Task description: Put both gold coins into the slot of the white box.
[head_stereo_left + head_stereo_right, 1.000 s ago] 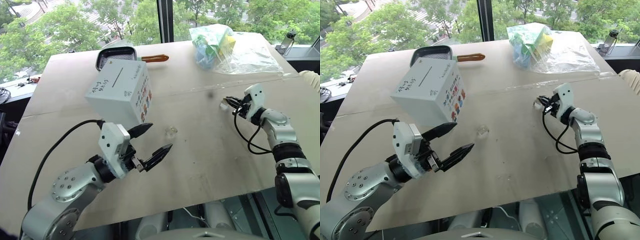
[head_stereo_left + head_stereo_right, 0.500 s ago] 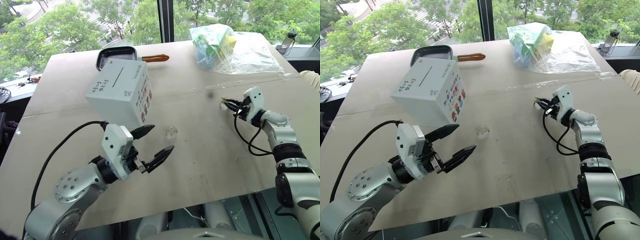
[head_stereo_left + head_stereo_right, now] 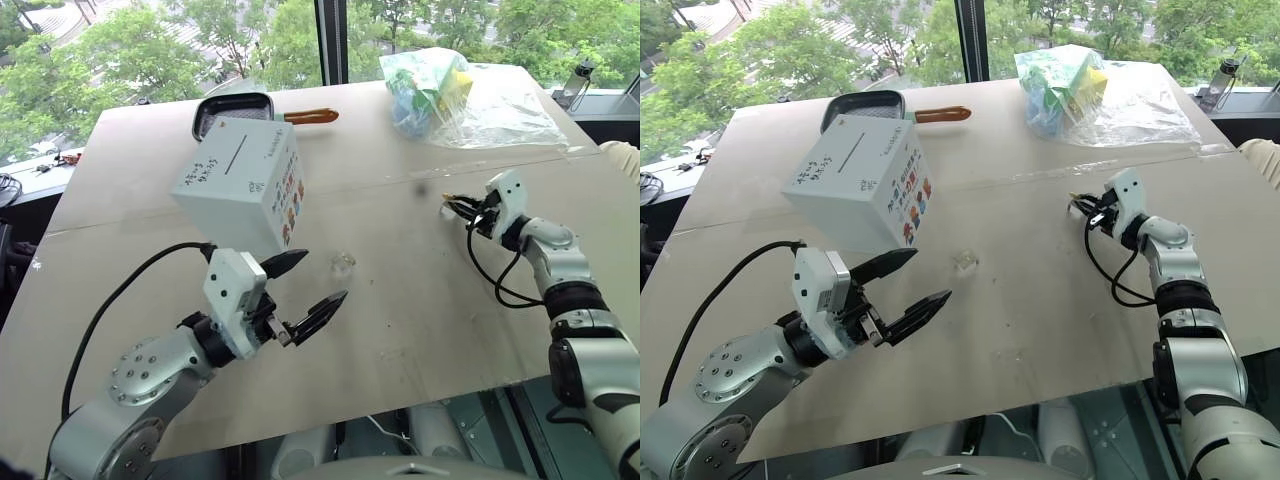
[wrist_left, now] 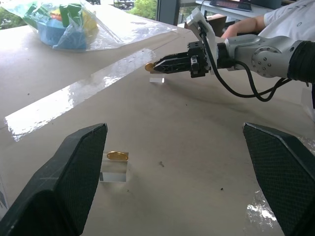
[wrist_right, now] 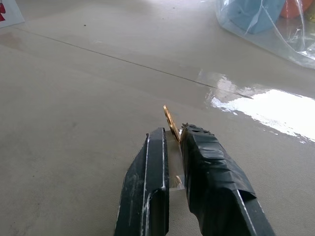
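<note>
The white box (image 3: 240, 185) stands tilted at the table's left middle, its slot (image 3: 235, 152) a thin dark line on the top face. My left gripper (image 3: 325, 277) hangs open just in front of it with nothing between its fingers. One gold coin (image 4: 117, 156) lies on a small clear block (image 3: 342, 263) just beyond the left fingertips. Far to the right, my right gripper (image 3: 452, 202) is shut on the other gold coin (image 5: 170, 122), which sticks out past its fingertips. It is just above a second clear block (image 4: 157, 79).
A black pan (image 3: 235, 108) with an orange handle sits behind the box. A clear bag of coloured things (image 3: 450, 90) lies at the back right. A person's arm (image 4: 246, 22) rests beyond the table's right edge. The table's front edge is close below both arms.
The right gripper's tips have come slightly up off the clear block with the coin pinched in them. The left arm has hardly moved.
</note>
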Tool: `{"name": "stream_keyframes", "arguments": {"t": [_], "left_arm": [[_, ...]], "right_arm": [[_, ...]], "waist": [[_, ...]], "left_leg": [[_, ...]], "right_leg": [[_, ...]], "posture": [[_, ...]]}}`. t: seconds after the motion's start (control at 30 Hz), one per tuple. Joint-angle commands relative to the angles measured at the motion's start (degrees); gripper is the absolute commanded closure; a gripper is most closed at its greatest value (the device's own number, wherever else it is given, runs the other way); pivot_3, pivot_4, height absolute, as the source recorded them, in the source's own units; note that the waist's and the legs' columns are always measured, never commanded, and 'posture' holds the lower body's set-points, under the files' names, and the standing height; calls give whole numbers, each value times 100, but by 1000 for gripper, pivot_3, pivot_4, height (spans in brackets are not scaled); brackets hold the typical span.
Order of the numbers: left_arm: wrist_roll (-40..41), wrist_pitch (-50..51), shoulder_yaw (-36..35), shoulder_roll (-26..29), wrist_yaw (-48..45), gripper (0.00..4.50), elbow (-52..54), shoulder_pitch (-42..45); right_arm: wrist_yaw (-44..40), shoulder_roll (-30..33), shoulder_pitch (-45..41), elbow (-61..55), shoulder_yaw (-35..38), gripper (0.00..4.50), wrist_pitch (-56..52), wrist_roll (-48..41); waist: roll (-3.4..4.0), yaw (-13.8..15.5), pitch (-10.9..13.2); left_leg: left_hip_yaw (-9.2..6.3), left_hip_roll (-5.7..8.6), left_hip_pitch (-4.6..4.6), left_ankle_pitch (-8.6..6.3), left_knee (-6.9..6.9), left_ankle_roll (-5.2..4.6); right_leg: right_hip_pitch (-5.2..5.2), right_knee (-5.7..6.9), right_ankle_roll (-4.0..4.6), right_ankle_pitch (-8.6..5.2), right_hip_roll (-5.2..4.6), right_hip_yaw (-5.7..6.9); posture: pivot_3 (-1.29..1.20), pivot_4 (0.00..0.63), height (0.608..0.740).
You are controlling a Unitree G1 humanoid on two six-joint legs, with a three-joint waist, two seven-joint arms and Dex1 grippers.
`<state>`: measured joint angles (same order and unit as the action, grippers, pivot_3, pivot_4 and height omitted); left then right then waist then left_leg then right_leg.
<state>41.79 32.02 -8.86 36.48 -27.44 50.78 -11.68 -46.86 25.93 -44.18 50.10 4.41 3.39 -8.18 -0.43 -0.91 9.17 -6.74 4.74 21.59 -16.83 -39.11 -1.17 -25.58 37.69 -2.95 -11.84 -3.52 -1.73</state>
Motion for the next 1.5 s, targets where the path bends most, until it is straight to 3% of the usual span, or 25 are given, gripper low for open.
{"name": "stream_keyframes", "arguments": {"t": [0.03,0.47,0.53,0.87,1.0,1.13,1.23,1.33,1.5], "left_arm": [[-24,-104,17,-29,-17,0,114,18],[-88,-100,50,-76,29,0,151,-19],[-96,-114,33,-90,19,0,151,-37],[-116,-220,15,-309,58,0,108,-8],[24,-296,-73,-495,109,0,22,97],[449,-357,-144,-915,319,0,-142,369],[1285,-466,-319,-1564,726,0,-512,719],[2357,-526,-247,-2236,945,0,-926,1145],[3333,-513,94,-2925,1090,0,-1241,1545]], "right_arm": [[18,7,-208,18,22,3926,211,32],[-54,-29,-382,325,-17,3926,421,164],[-59,-33,-406,365,-8,4451,467,167],[-126,11,-410,343,43,4478,534,106],[-401,-2,-383,-46,290,4478,225,-321],[-924,-163,-233,-1214,552,4478,-1330,-1360],[-994,-322,29,-2474,692,4478,-2925,-2355],[-735,-641,381,-4099,724,4478,-4770,-3865],[140,-1218,673,-5520,832,4478,-6241,-5619]], "waist": [[0,-1,0],[0,-3,0],[0,-2,0],[0,-3,0],[0,-2,0],[4,2,3],[3,7,2],[5,39,1],[4,38,0]], "left_leg": [[0,0,0,0,0,0],[1,0,0,0,0,0],[1,0,0,0,0,0],[1,0,0,0,0,0],[1,0,0,0,0,0],[-2,0,1,0,0,0],[-14,-2,5,0,-3,-1],[-32,-3,11,-1,-4,0],[-38,3,19,-1,-9,0]], "right_leg": [[0,0,0,0,0,0],[0,0,0,0,0,-1],[0,0,0,0,0,0],[0,0,0,0,0,-1],[0,0,0,0,0,-1],[0,0,0,0,-1,1],[0,0,-1,0,-2,7],[0,-1,-1,0,-5,9],[-1,-5,-1,1,-8,14]], "posture": [[0,150,721],[0,150,721],[0,150,721],[0,150,721],[0,150,721],[0,150,721],[0,150,721],[0,150,721],[0,150,721]]}}
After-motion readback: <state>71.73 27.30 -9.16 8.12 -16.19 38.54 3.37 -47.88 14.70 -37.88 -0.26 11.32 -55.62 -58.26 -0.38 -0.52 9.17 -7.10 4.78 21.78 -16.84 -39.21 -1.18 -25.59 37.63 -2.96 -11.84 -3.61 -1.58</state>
